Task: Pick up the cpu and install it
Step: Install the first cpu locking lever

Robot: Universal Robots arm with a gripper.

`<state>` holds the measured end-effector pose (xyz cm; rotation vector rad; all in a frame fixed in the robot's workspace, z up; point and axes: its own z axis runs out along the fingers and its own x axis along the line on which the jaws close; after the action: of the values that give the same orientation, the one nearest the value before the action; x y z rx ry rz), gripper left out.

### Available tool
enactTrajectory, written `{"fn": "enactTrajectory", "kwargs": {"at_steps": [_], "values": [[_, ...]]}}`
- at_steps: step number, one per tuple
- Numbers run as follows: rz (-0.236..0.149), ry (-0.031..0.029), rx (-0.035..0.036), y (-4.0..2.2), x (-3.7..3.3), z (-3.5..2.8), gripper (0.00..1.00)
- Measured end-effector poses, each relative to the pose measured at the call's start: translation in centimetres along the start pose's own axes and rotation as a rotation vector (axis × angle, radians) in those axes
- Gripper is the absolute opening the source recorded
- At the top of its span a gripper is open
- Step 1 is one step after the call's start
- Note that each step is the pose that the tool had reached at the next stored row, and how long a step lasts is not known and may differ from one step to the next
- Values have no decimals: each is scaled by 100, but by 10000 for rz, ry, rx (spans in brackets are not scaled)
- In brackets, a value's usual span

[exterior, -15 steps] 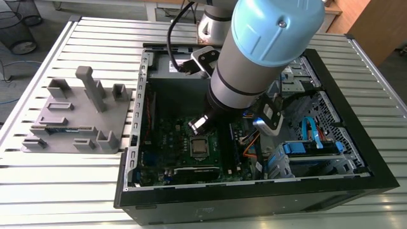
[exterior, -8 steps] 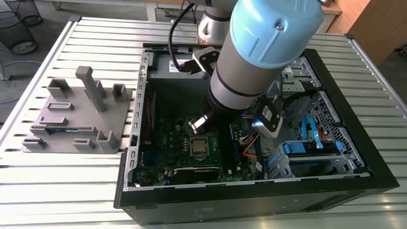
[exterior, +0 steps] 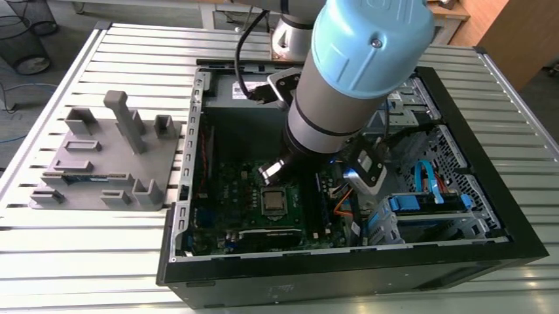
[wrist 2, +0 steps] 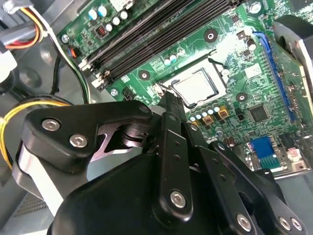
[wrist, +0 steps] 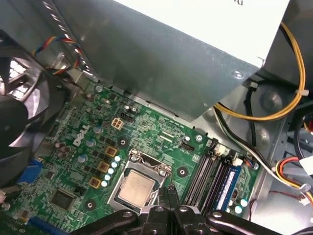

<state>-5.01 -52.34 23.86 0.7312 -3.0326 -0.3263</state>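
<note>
Hanging over the open black computer case (exterior: pixel 454 261), the pale-blue and grey robot arm (exterior: pixel 349 72) points its black gripper (wrist: pixel 170 190) down at the green motherboard (wrist: pixel 161 129). The cpu (wrist: pixel 134 188), a small flat square chip with a shiny silver top, lies face-up inside the silver-framed rectangular socket (wrist: pixel 146 159). The chip looks level with the frame, so I judge it seated rather than carried.

In both wrist views the slim black fingers (wrist 2: pixel 172 142) are pressed together to a single narrow tip with nothing between them. In the second wrist view that tip sits at the socket's edge, just beside the cpu (wrist 2: pixel 195 87) rather than over its middle. In the first wrist view the tip falls between the chip and the long black memory slots (wrist: pixel 208 171). I cannot tell whether it touches the frame or is poised just above it.

The chip is square, so it offers no long axis. In the exterior view it (exterior: pixel 274 199) shows just below the arm's lower end, well apart from the grey moulded tray (exterior: pixel 109 163) at that view's left.
</note>
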Motion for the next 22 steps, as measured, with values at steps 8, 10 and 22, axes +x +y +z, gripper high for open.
{"fn": "enactTrajectory", "kwargs": {"at_steps": [8,10,22], "values": [[635,-106,283,-10,2,47,11],[756,-104,364,-12,7,67,11],[755,31,737,25,32,155,11]]}}
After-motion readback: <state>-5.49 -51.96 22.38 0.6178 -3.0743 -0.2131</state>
